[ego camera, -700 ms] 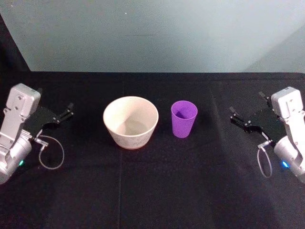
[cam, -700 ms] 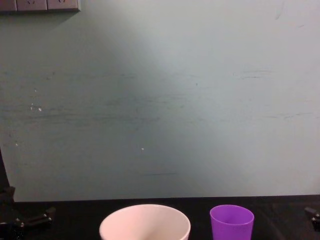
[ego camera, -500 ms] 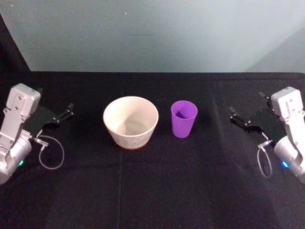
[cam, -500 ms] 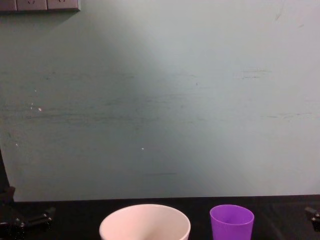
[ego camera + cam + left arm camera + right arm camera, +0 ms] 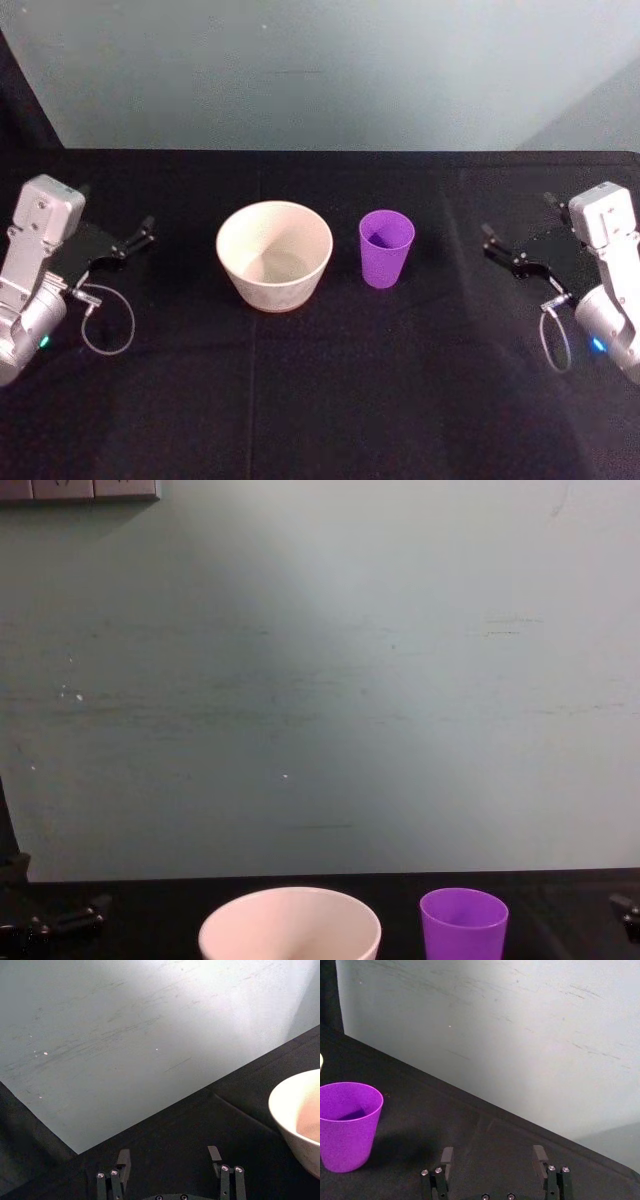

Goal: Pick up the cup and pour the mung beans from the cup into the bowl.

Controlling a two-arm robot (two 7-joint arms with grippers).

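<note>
cup (image 5: 386,248), stood upright mid-table, is placed nearer the open, empty right gripper (image 5: 489,241) than the likewise open left gripper (image 5: 147,231).

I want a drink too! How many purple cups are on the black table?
1. The purple cup stands upright just to the right of the white bowl, not touching it. Nothing there looks to be hiding another.

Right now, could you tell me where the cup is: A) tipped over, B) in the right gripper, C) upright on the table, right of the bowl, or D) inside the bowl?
C: the cup stands upright on the table, right of the bowl with a gap between them.
</note>
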